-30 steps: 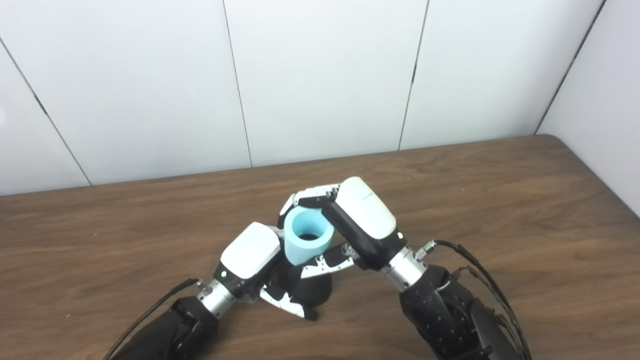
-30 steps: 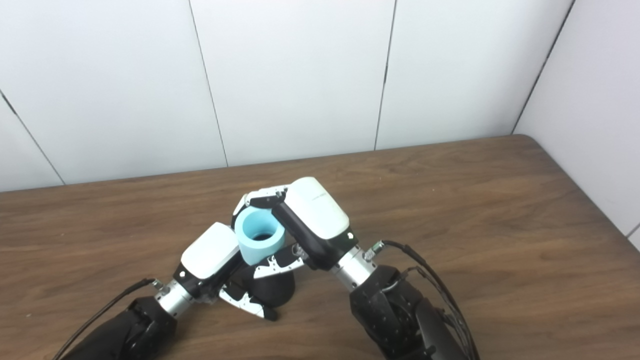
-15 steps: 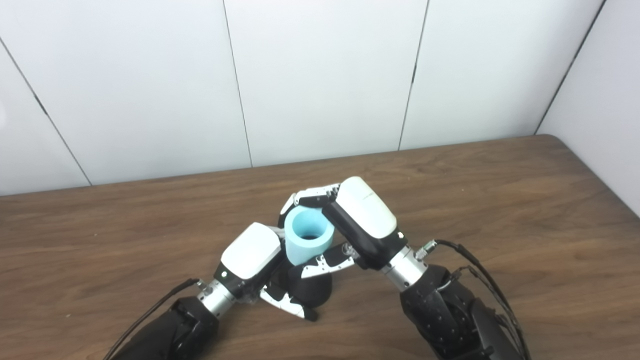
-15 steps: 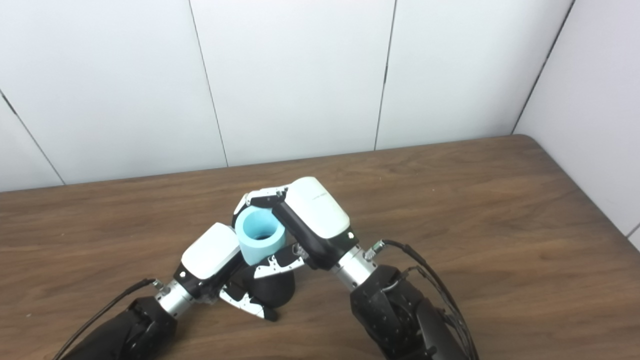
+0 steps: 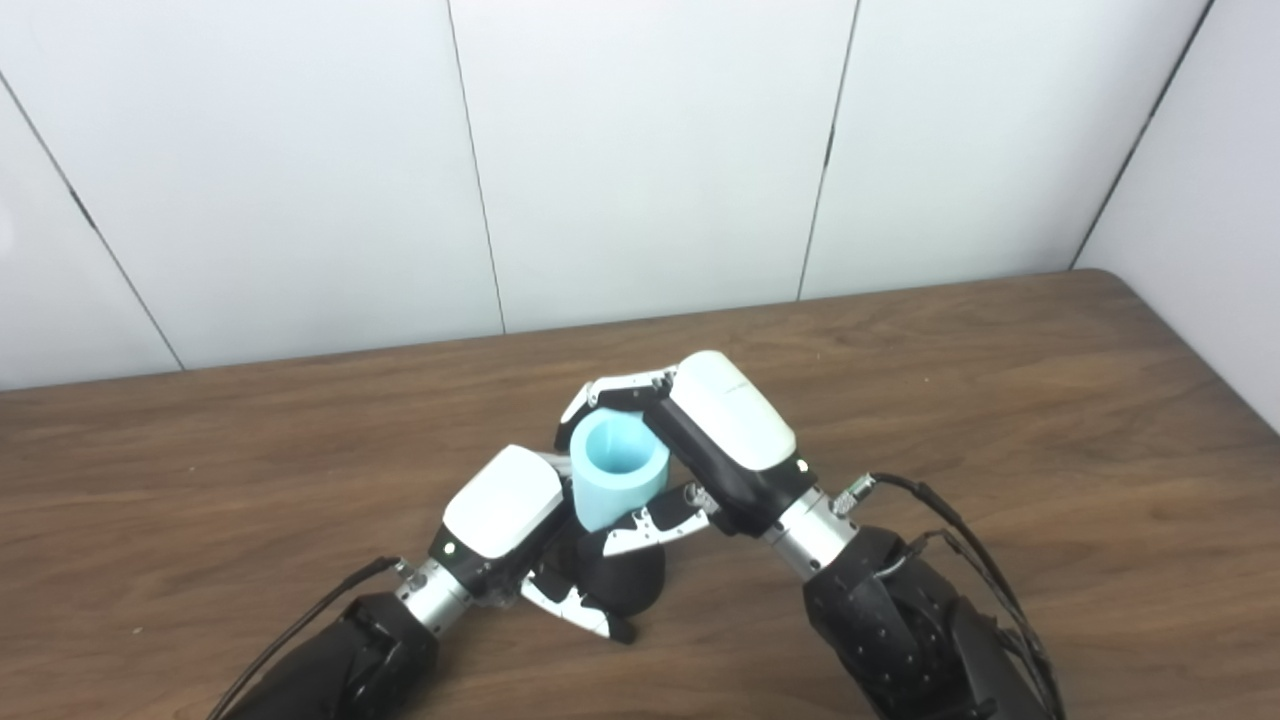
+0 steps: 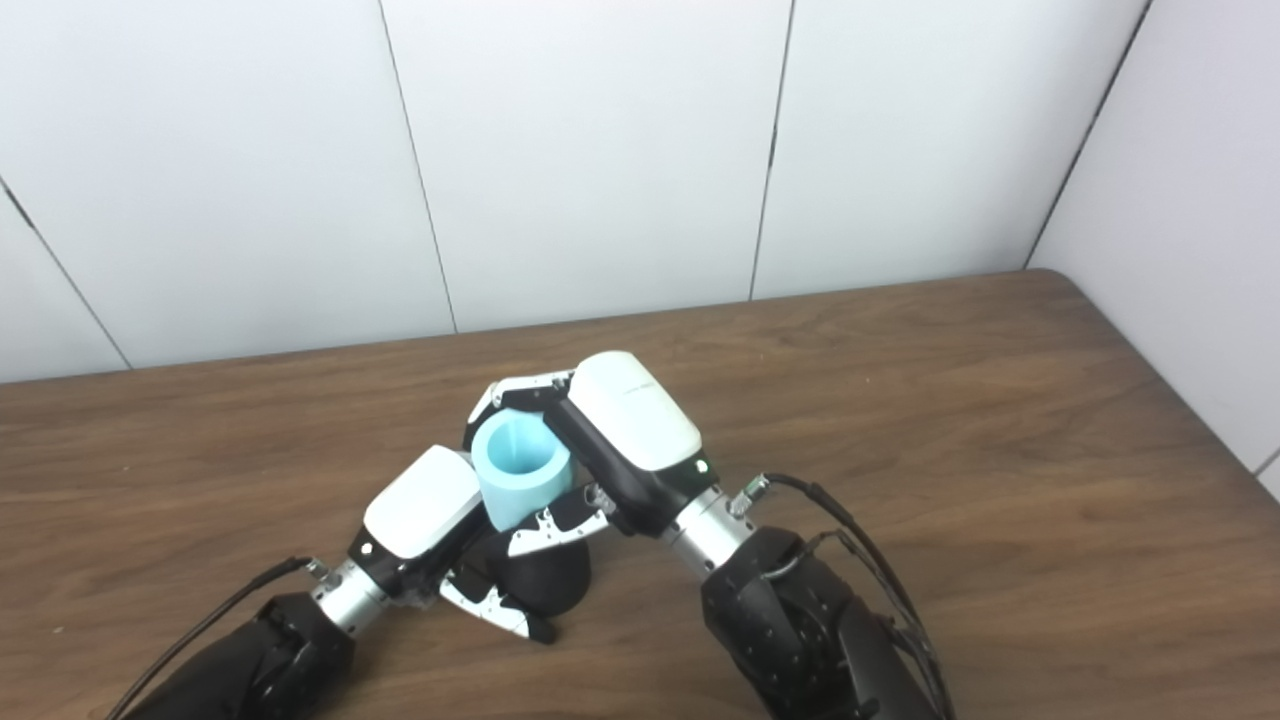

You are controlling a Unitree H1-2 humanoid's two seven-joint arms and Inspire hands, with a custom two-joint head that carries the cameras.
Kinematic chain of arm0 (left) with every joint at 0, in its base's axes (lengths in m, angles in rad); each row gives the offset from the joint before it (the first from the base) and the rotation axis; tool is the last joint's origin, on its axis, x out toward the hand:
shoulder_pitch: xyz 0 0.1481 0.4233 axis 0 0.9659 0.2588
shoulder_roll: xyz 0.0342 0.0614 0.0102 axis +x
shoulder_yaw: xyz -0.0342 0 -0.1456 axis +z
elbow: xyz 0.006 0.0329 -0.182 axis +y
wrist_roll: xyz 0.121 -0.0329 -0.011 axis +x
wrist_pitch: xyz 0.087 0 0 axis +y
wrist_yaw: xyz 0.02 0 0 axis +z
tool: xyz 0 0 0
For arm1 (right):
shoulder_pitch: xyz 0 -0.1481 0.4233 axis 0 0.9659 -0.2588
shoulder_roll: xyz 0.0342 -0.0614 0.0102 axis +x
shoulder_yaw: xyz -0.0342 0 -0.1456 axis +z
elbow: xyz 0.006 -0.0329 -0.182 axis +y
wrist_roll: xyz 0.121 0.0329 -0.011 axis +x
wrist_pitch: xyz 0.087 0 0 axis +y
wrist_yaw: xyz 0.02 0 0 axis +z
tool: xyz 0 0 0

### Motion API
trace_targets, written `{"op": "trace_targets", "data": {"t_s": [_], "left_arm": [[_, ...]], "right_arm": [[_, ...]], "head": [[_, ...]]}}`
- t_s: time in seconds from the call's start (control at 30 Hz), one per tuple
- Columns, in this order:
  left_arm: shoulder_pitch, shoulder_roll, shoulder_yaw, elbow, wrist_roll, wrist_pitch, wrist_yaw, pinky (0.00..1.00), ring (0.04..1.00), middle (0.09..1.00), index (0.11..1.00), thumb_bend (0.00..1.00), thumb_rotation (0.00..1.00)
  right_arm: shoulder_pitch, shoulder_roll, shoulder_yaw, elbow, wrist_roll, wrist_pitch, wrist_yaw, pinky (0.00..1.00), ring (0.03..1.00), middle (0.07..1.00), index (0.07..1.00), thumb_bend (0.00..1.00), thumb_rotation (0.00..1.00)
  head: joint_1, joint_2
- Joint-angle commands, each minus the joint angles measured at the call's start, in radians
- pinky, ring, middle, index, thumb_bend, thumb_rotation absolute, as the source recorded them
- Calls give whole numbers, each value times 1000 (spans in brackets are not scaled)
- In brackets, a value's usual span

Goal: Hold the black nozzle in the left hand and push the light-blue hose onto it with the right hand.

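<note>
My right hand (image 5: 735, 430) is wrapped around the short light-blue foam hose (image 5: 618, 475), fingers curled over its far side and thumb pressing the near wall. Just below, my left hand (image 5: 505, 515) is clamped on the rounded black plastic nozzle (image 5: 625, 583), which sits low, close over the brown wood-grain table (image 5: 1050, 420). The hose stands nearly upright with its open end facing me and its lower end meeting the top of the nozzle.

I judge I am in the pushing step: the two parts are already mated, though I cannot see how deep the nozzle's tip reaches, since my thumb and the hose wall cover the joint. The next move calls for a straight push down along the hose's axis while the left hand braces hard, so the nozzle does not tip.

Against half a second ago, the right hand has shifted a touch, and the dark patch inside the hose's bore no longer shows.
</note>
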Motion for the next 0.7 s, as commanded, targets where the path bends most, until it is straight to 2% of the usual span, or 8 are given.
{"op": "trace_targets", "data": {"t_s": [0.0, 0.2, 0.5, 0.67], "left_arm": [[240, -5, -111, 171, 15, -23, -25, 437, 554, 550, 488, 516, 45], [240, -4, -110, 169, 3, -23, -30, 433, 554, 552, 488, 515, 45], [241, -8, -104, 176, -5, -23, -35, 432, 552, 548, 488, 515, 45], [237, -8, -107, 182, -20, -23, -47, 426, 543, 547, 488, 514, 44]], "right_arm": [[3, -29, 13, 10, -61, 38, 65, 165, 239, 446, 541, 514, 0], [4, -33, 13, 31, -65, 5, 29, 270, 384, 480, 502, 520, 0], [6, -41, 14, 33, -63, -14, -3, 341, 465, 489, 491, 520, 0], [9, -44, 12, 35, -62, -21, -14, 354, 478, 493, 487, 520, 0]], "head": [[-1, 1], [-2, -1], [-3, -1], [-4, -2]]}}
